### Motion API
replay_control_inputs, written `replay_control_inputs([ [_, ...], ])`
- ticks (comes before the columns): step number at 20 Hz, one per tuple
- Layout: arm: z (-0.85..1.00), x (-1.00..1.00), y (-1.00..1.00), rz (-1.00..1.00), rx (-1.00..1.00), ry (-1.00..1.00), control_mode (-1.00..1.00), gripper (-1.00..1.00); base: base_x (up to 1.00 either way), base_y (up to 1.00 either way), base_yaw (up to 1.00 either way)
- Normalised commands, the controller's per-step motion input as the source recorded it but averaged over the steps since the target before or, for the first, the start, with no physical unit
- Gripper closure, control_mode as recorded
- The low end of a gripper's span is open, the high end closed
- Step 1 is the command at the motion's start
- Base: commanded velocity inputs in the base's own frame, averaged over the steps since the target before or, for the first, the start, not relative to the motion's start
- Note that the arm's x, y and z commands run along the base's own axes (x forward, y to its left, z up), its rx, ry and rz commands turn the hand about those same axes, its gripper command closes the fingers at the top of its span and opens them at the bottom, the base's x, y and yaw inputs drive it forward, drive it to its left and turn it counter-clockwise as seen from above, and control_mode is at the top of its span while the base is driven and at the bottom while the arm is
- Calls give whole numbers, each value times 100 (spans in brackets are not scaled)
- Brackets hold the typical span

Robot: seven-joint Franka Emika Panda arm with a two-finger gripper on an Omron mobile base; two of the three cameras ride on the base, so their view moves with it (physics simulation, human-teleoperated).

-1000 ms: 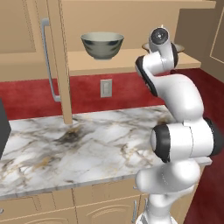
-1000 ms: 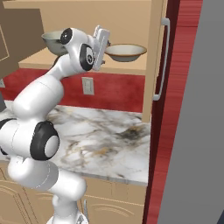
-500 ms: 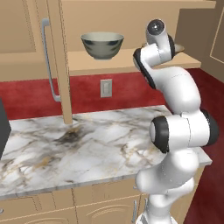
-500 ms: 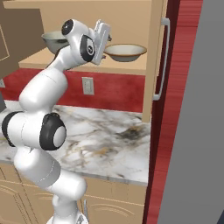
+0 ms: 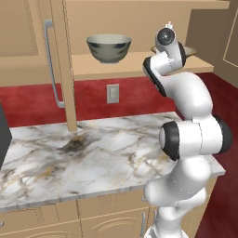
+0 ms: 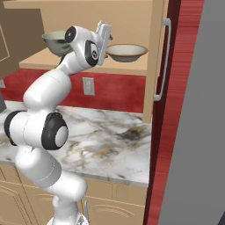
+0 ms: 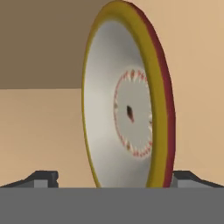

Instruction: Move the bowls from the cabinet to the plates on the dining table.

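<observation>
While my arm reaches up into the open cabinet (image 5: 60, 69), the left base view gives me the grey-green bowl (image 5: 109, 48) sitting on the shelf (image 5: 135, 62), well off to one side of my jaws (image 5: 170, 24); my own wrist hides most of the tan bowl (image 5: 189, 49) just ahead of them. The marble tabletop (image 5: 83, 158) lies far below.

Over to the right base view: my jaws (image 6: 107, 30) are right up at the tan bowl's (image 6: 126, 52) near rim, the grey-green bowl (image 6: 56, 41) behind my wrist on the far side. The cabinet door (image 6: 159, 61) stands open past the tan bowl.

Now the hand view, rolled over on its side: the tan bowl (image 7: 127, 103) looms close, its cream inside facing me. My two fingertips (image 7: 43, 178) stand spread as wide as they go, one on each side of the bowl, gripping nothing.

So I judge I'm on the first pickup, lining up on the tan bowl. Whether its rim sits between my jaws yet, I cannot tell. Next I'd want to ease forward, get one finger inside the wall and one outside, then close firmly before lifting it clear of the shelf.
</observation>
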Motion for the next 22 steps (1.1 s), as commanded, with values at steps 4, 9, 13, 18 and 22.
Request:
replay_control_inputs([
  [4, -46, 16, -9, -3, 0, -6, -100, -100, 0, 0, 0],
  [9, -26, -9, -11, -11, 1, 0, -100, -100, 0, 0, 0],
  [13, -20, -11, -4, -20, 0, 3, -100, -100, 0, 0, 0],
  [18, -43, -2, 1, -19, 0, 8, -100, -100, 0, 0, 0],
  [22, -62, 14, 9, -10, 0, 7, -100, -100, 0, 0, 0],
])
